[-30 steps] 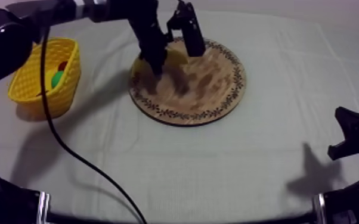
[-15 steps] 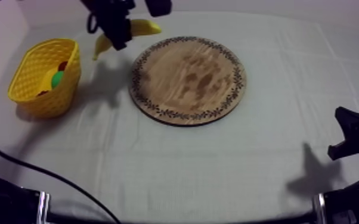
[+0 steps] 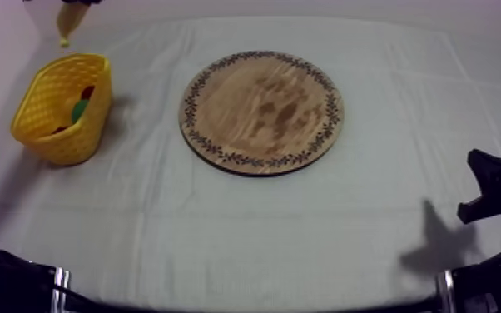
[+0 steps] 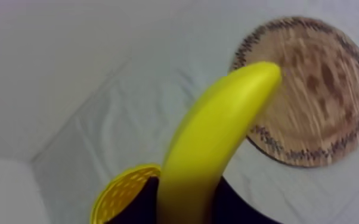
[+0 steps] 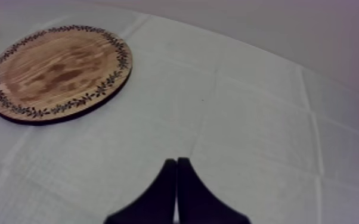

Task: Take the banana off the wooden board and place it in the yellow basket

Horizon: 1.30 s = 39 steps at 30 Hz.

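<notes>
My left claw (image 4: 185, 205) is closed round the curved yellow toy banana (image 4: 217, 137), with a black finger (image 4: 139, 204) pressed against each side of the fruit's thick end. The far tip of the fruit points towards the round wooden board with a patterned rim (image 4: 319, 77). From above, the banana's lower tip (image 3: 64, 23) hangs in the air just beyond the far rim of the yellow lattice basket (image 3: 44, 133), touching neither the basket nor the board. The basket stands at the left side of the bench under a grey-white cloth (image 3: 245, 233), near the board (image 3: 260, 111) but apart from it. Inside it lie a green rounded piece (image 3: 79, 110) and something red (image 3: 88, 91), of which I cannot tell the kind. My right claw (image 5: 176, 179) rests low at the right edge of the bench (image 5: 259, 119), well apart from the board (image 5: 59, 71). Its two black fingers are pressed together into a narrow wedge with nothing between them.
</notes>
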Tool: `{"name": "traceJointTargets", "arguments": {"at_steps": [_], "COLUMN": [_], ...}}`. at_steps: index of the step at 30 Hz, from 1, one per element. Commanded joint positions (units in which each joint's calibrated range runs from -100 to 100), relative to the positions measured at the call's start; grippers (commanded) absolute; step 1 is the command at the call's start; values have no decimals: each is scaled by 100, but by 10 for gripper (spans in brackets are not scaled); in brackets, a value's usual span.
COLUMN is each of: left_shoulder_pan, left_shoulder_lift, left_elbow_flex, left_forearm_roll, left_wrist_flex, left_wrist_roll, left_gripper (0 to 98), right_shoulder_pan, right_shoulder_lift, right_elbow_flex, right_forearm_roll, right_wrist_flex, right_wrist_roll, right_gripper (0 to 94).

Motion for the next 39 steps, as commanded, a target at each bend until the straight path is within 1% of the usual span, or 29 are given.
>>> {"name": "traceJointTargets", "arguments": {"at_steps": [1, 5, 10, 16, 27, 39], "left_shoulder_pan": [-235, -578, -926, -1177, -1429, -1571], "left_shoulder_lift": [4, 92, 295, 560, 1254, 1949], "left_elbow_flex": [-103, -278, -247, 144, 511, 974], "left_forearm_roll": [-10, -65, -222, -306, -307, -310], "left_wrist_flex": [-6, -45, -240, -293, -343, -360], "left_wrist_roll": [256, 538, 884, 1119, 1221, 1189], "left_gripper": [147, 148, 152, 158, 152, 141], "right_shoulder_pan": [0, 0, 0, 0, 0, 0], "right_shoulder_lift": [0, 0, 0, 0, 0, 0], "right_elbow_flex": [-3, -3, -3, -3, -3, -3], "right_forearm_roll": [0, 0, 0, 0, 0, 0], "right_wrist_flex": [3, 3, 3, 3, 3, 3], "right_wrist_roll": [1, 1, 1, 1, 1, 1], "right_gripper": [3, 3, 3, 3, 3, 3]}}
